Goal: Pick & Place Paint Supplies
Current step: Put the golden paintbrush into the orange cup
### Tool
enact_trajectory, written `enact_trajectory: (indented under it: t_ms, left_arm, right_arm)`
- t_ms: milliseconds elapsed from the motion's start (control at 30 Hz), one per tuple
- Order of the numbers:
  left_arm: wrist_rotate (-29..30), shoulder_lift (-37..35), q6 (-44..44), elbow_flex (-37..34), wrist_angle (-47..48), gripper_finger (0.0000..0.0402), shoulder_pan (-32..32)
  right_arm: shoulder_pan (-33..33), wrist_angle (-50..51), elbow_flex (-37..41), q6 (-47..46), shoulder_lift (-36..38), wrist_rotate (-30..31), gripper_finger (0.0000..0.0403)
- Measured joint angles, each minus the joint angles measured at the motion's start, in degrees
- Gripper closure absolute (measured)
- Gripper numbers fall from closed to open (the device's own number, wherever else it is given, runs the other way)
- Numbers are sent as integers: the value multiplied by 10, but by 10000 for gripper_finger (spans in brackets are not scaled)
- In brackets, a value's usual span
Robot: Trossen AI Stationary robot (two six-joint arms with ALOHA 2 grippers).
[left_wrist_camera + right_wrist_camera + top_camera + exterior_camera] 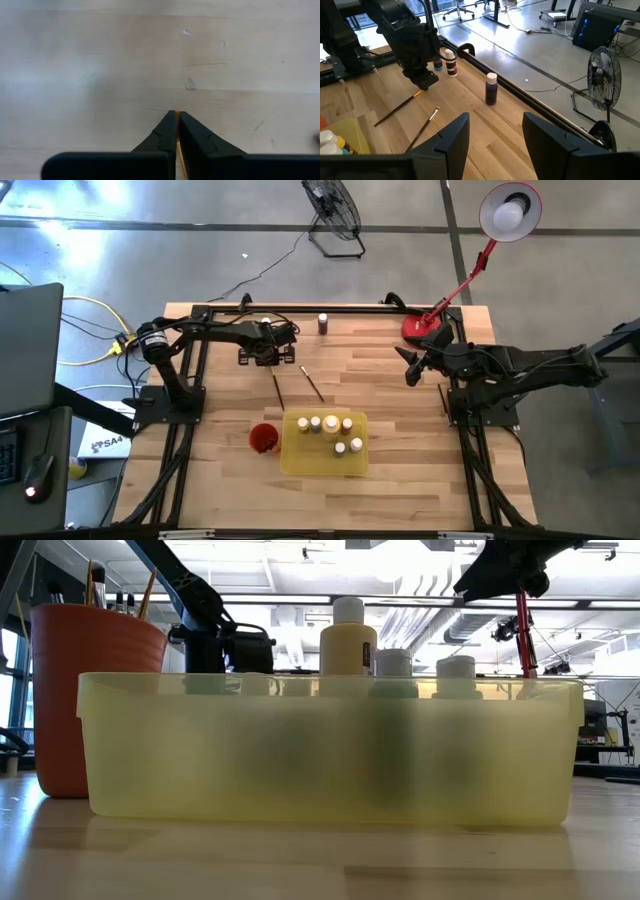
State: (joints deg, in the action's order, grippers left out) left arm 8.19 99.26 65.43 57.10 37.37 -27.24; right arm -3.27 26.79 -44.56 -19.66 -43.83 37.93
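Pinching the bristle end of one paintbrush (400, 107) with my left tool (422, 81), tips down at the counter (400, 410). The jaws are shut with only a sliver between them, and in the left wrist view a thin yellow-tan strip shows in that sliver, so I judge the grip is on the brush.

Key relation: the brush's long axis runs flat along the counter, away from my left tool toward the yellow tray (295, 460) and the red cup (263, 439). I hold one end only; the rest trails out on the wood. Any lift will likely leave the far end hanging low, so I'd expect it to swing.

A second brush (422, 129) lies loose just beside the first, roughly parallel, untouched. Both sit between my left tool and the tray.

The red cup is beyond the brush's free end, touching or just beside the tray's near corner; brushes already stand in it per the low view. That is the likely drop point, a judgement only.

My right tool (492, 131) hangs wide and empty, well apart off to the other side, above the counter edge. The left is clearly the nearer arm for both brushes.

A purple bottle (491, 89) stands alone by the counter's rail, nearer the right tool's side. Two more bottles sit behind my left tool.
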Motion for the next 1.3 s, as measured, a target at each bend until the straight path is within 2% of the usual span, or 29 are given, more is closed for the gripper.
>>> enact_trajectory:
  t_ms: [267,433,700,933,1167,1300]
  left_arm:
    - [-14,-7,-43,-1,-1,400,-1]
    - [-13,-41,-73,-2,-8,400,-1]
    - [34,-119,-111,-1,5,401,-1]
    - [55,-223,-185,-1,20,401,-1]
    - [23,-376,-270,-1,20,402,-1]
    - [-30,-473,-338,-1,20,401,-1]
  right_arm:
    - [0,0,0,0,0,0,229]
    - [0,0,0,-2,0,0,229]
    - [0,0,0,-27,0,-8,229]
    - [0,0,0,-26,0,-7,229]
    - [0,0,0,-26,0,-6,229]
    - [0,0,0,-29,0,-6,229]
